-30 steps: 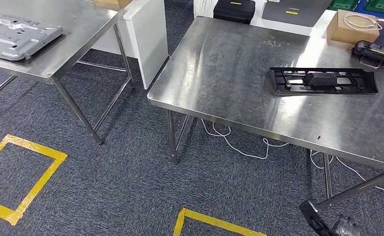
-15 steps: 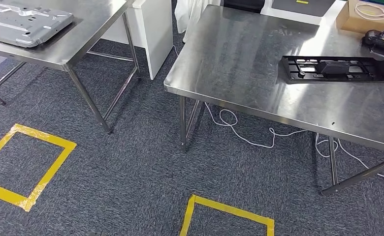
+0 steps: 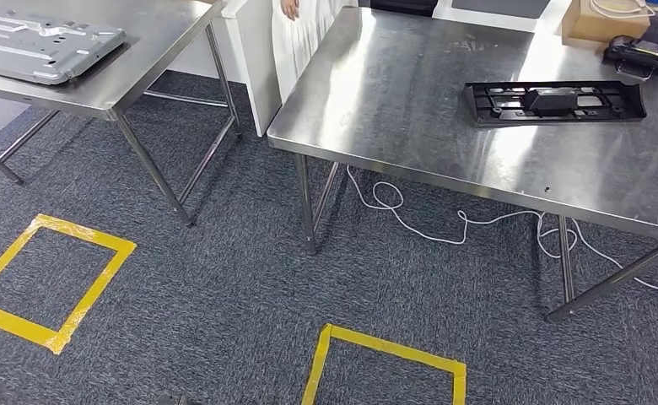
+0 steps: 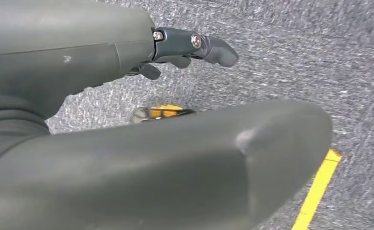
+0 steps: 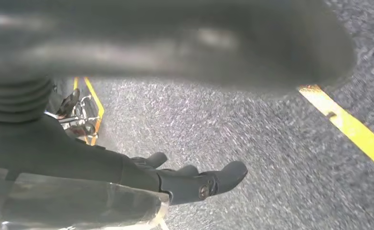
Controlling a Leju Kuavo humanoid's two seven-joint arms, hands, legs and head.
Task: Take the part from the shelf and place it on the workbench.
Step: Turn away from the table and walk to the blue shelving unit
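The black part (image 3: 555, 102) lies on the right table (image 3: 410, 118), long axis across the view, ahead and to the right. Left hand (image 4: 127, 72) and right hand (image 5: 127, 177) hang over carpet (image 3: 224, 295), fingers loosely extended, holding nothing. Right hand is judged nearer.

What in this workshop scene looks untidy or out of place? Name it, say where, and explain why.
A white cable lies in loose loops on the carpet under the steel workbench, trailing past its legs, which could trip someone. The black part lies flat on the workbench; nothing looks damaged.
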